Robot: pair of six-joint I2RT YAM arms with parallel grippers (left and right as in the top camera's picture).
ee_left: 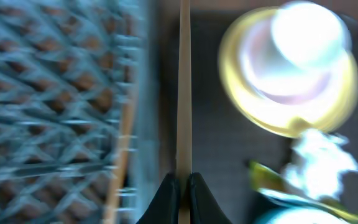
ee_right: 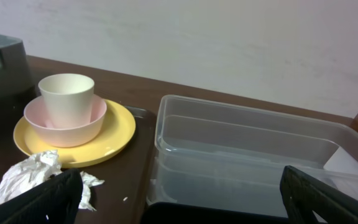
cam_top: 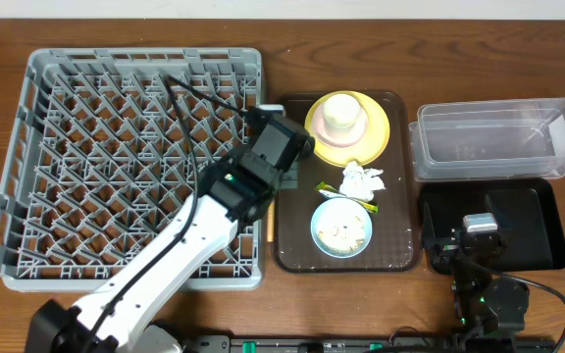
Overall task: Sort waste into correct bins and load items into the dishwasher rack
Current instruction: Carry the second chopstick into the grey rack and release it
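Observation:
My left gripper (cam_top: 284, 147) hangs over the brown tray's left edge, between the grey dishwasher rack (cam_top: 86, 157) and the yellow plate (cam_top: 379, 137). Its jaws (ee_left: 184, 182) are shut on one wooden chopstick (ee_left: 184, 81), which runs straight ahead. Another chopstick (ee_left: 124, 149) lies against the rack's edge. A chopstick (cam_top: 270, 216) also shows below the arm. The plate carries a pale bowl (ee_right: 64, 127) with a white cup (ee_right: 67, 99) in it. Tissue (cam_top: 363, 178), wrapper (cam_top: 336, 193) and a blue bowl (cam_top: 341, 227) holding rice crumbs lie nearby. My right gripper (ee_right: 182, 199) stands open over the black tray (cam_top: 538, 226).
The brown serving tray (cam_top: 297, 257) sits between the rack and the bins. The clear tub (cam_top: 498, 142) stands behind the black tray at the right. My left arm stretches diagonally across the rack's near right corner.

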